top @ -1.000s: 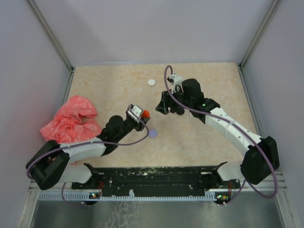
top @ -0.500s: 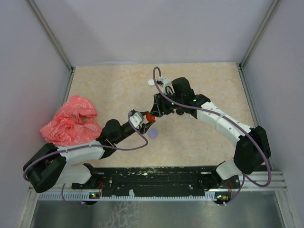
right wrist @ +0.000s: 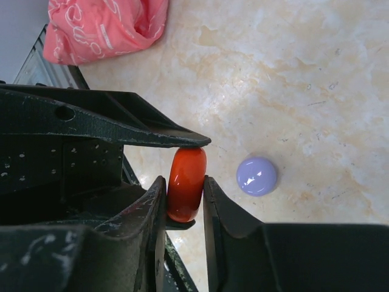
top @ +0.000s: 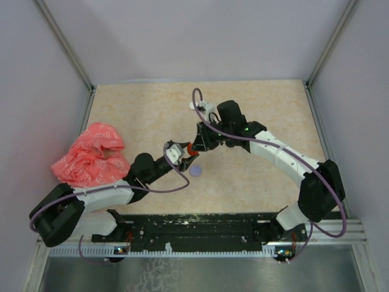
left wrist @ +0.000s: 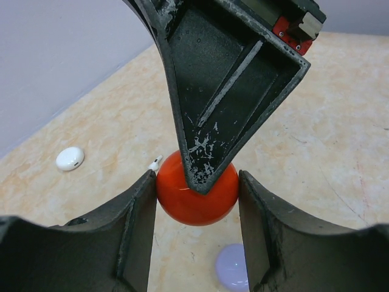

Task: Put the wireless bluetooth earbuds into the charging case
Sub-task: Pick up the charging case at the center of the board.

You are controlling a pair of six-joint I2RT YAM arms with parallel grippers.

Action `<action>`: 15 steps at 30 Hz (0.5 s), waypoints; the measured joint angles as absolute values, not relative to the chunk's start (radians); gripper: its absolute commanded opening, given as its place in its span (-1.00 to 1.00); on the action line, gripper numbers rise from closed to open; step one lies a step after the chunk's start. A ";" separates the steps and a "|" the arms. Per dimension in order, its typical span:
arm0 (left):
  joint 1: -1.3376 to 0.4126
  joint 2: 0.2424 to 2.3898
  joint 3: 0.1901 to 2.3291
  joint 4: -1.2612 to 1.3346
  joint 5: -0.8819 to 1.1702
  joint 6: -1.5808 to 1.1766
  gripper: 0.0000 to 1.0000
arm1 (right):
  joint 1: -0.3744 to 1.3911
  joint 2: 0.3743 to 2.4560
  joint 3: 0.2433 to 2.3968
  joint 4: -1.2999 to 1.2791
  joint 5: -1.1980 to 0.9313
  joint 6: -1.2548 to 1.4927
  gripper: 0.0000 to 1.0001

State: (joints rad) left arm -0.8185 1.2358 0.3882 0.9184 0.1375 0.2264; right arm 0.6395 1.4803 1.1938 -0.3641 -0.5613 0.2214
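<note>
Plain pale grey walls (top: 194, 36) close in a beige, marble-patterned table (top: 140, 109) on three sides (metal posts (top: 65, 45) mark the back corners); a black rail (top: 200, 226) lines its near edge.

Four discs (left wrist: 196, 198), one bag (top: 91, 155), one earbud (left wrist: 155, 163)

left tool (left wrist: 196, 201): clamped | right tool (right wrist: 185, 194): clamped | arms: reaching inward, tools meeting
</note>
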 measured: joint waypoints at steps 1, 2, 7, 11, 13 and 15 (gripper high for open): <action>-0.818 1.236 0.388 0.919 0.136 0.227 0.14 | 0.638 1.480 1.194 -0.364 -0.559 0.222 -0.73; -0.818 1.235 0.388 0.919 0.134 0.229 0.26 | 0.638 1.480 1.194 -0.364 -0.556 0.221 -0.77; -0.818 1.221 0.382 0.919 0.131 0.225 0.53 | 0.640 1.479 1.194 -0.374 -0.566 0.184 -0.92; -0.818 1.195 0.383 0.881 0.135 0.204 0.60 | 0.633 1.461 1.194 -0.412 -0.572 0.130 -1.00; -0.818 1.175 0.382 0.854 0.152 0.197 0.59 | 0.625 1.443 1.194 -0.434 -0.577 0.097 -1.00; -0.812 1.154 0.382 0.831 0.185 0.190 0.58 | 0.618 1.425 1.197 -0.458 -0.581 0.064 -1.00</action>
